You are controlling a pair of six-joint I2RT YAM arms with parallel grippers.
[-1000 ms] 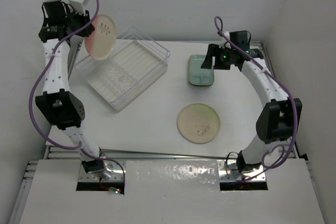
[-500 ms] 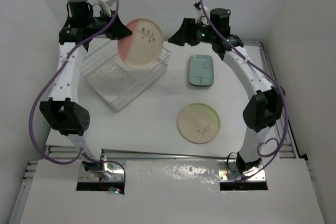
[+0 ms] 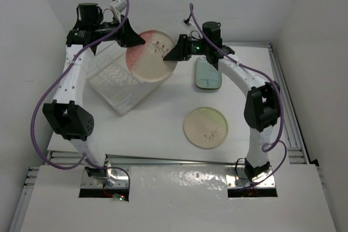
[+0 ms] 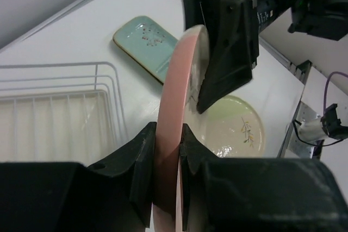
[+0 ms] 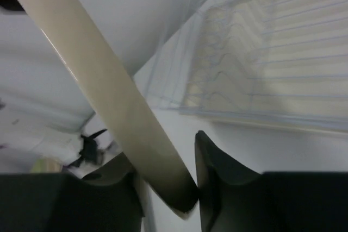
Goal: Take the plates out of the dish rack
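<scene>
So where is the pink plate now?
Top view: the pink plate is up over the dish rack's right end, clamped by the left gripper, right gripper at its rim.

Pink plate (image 3: 151, 57) bars air above dish rack (image 3: 111, 82) right corner; open table (image 3: 147, 129) left of yellow-green plate (image 3: 205, 127).

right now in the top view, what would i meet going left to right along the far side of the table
dish rack → pink-and-cream plate, held up over the rack's right end → pale blue-green plate
</scene>
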